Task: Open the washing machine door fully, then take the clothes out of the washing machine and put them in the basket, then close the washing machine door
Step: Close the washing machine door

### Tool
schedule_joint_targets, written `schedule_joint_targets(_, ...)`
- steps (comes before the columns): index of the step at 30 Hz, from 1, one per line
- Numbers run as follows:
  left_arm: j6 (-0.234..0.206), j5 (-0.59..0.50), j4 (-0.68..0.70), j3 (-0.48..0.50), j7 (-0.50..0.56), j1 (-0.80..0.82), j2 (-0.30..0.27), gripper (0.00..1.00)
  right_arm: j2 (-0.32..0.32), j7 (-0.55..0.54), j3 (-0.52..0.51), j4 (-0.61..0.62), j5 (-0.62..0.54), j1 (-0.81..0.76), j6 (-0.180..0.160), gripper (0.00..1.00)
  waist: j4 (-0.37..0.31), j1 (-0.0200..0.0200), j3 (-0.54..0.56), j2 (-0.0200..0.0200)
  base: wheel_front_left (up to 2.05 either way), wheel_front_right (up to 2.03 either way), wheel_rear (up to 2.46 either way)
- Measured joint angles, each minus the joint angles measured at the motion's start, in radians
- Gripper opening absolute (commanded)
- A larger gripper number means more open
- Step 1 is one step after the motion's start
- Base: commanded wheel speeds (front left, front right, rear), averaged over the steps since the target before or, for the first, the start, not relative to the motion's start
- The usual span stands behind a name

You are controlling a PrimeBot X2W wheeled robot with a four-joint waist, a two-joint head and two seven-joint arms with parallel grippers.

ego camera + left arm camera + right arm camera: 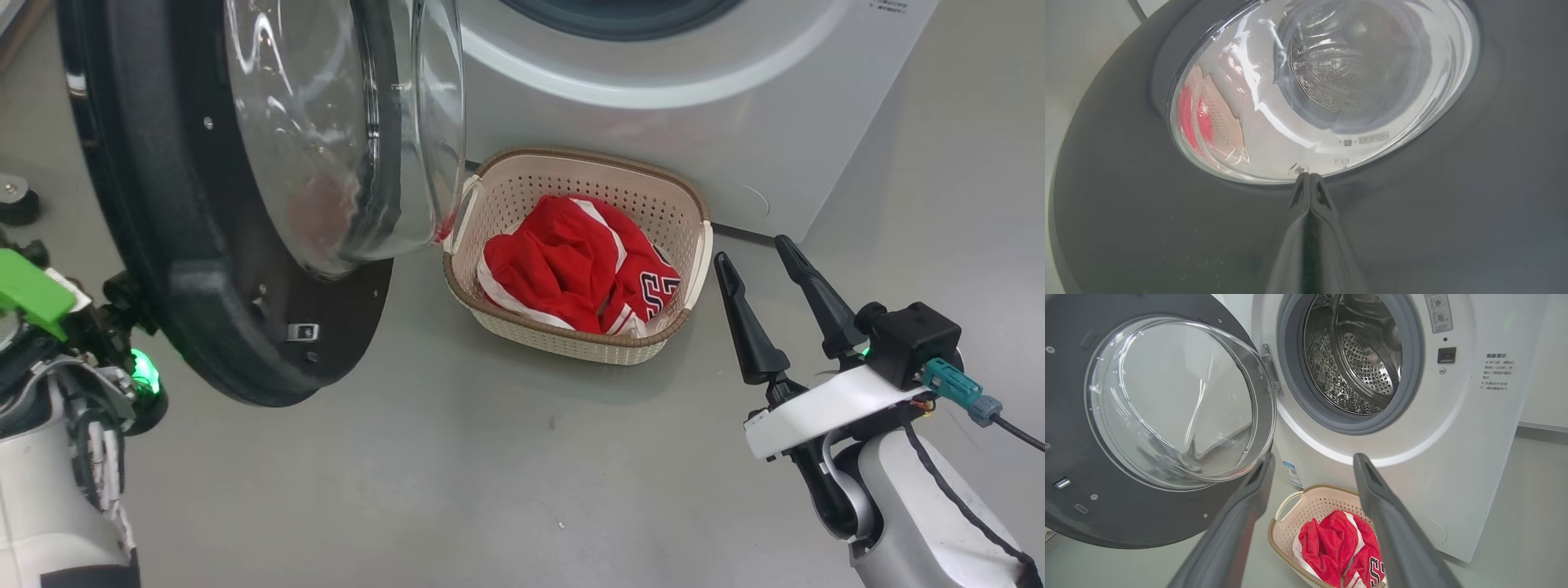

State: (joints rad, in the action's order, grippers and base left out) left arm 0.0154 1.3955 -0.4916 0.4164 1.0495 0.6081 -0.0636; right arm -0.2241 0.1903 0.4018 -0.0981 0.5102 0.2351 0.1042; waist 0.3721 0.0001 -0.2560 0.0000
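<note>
Left claw [1309,176] has its two fingers pressed together with nothing between them. In its wrist view the tips sit at the near edge of the glass window [1323,90], on the outer face of the door [196,269]. Whether they touch the surface or stop just short I cannot tell.

Right claw [753,253] stands with its fingers wide apart and empty. It hovers over the floor [490,457] just right of the basket [588,153].

That door is swung out from the washer [637,139] toward the robot, on the left of the scene. Its hinge [1269,363] is on the left side of the opening, and its flat face runs roughly near-to-far. The red clothes [563,261] lie heaped in the basket, which sits on the floor against the washer front below the opening. The drum [1355,363] looks bare as far as the right wrist view reaches into it.

Unloading therefore seems done, and closing the door is likely what remains. The door must swing right and away, back onto the washer. The left claw lies on the door's outer side, to its left, so it is the nearer arm and already placed to push. The right claw is on the inner side, well apart from the door.

One risk is the basket's left handle, which lies close under the bulging glass. I cannot tell whether the door's sweep will pass over it.
</note>
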Motion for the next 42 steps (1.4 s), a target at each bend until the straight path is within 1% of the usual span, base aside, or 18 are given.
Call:
schedule_joint_targets(2, 0.000, 0.001, 0.043, -0.020, 0.014, -0.019, 0.037, 0.00, 0.001, 0.000, 0.000, -0.001, 0.000, -0.001, 0.000, 1.00, 0.000, 0.0000, 0.002, 0.0000, 0.00, 0.00, 0.00)
schedule_joint_targets(5, 0.000, 0.004, 0.076, -0.039, 0.019, -0.033, 0.053, 0.00, 0.001, 0.000, 0.000, -0.004, 0.000, -0.001, 0.000, 1.00, 0.000, 0.0000, 0.003, 0.0000, 0.00, 0.00, 0.00)
schedule_joint_targets(9, -0.006, 0.013, 0.117, -0.055, 0.023, -0.054, 0.052, 0.00, 0.004, 0.000, 0.002, -0.005, 0.000, -0.002, 0.000, 1.00, -0.002, 0.0000, 0.004, 0.0000, 0.00, 0.00, 0.00)
schedule_joint_targets(13, -0.026, 0.022, 0.160, -0.075, 0.023, -0.071, 0.052, 0.00, 0.005, 0.000, 0.004, -0.005, 0.000, -0.002, 0.000, 1.00, -0.008, 0.0000, 0.003, 0.0000, 0.00, 0.00, 0.00)
schedule_joint_targets(20, -0.064, 0.079, 0.218, -0.091, 0.004, -0.111, 0.048, 0.00, 0.009, 0.000, 0.020, -0.007, 0.000, -0.001, 0.000, 1.00, -0.031, 0.0000, 0.003, 0.0000, 0.00, 0.00, 0.00)
schedule_joint_targets(24, -0.082, 0.157, 0.234, -0.142, -0.014, -0.127, 0.046, 0.00, 0.010, 0.000, 0.021, -0.008, 0.000, -0.001, 0.000, 1.00, -0.047, 0.0000, 0.002, 0.0000, 0.00, 0.00, 0.00)
schedule_joint_targets(27, -0.087, 0.202, 0.249, -0.189, -0.027, -0.142, 0.046, 0.00, 0.011, 0.000, 0.023, -0.010, 0.000, -0.001, 0.000, 1.00, -0.058, 0.0000, 0.001, 0.0000, 0.00, 0.00, 0.00)
schedule_joint_targets(33, -0.100, 0.255, 0.284, -0.255, -0.070, -0.171, 0.046, 0.00, 0.015, 0.000, 0.027, -0.012, 0.000, 0.000, 0.000, 1.00, -0.079, 0.0000, -0.001, 0.0000, 0.00, 0.00, 0.00)
schedule_joint_targets(42, -0.109, 0.297, 0.335, -0.347, -0.133, -0.195, 0.045, 0.00, 0.015, 0.010, 0.020, -0.014, 0.000, 0.001, 0.000, 1.00, -0.102, 0.0000, -0.008, 0.0000, 0.00, 0.00, 0.00)
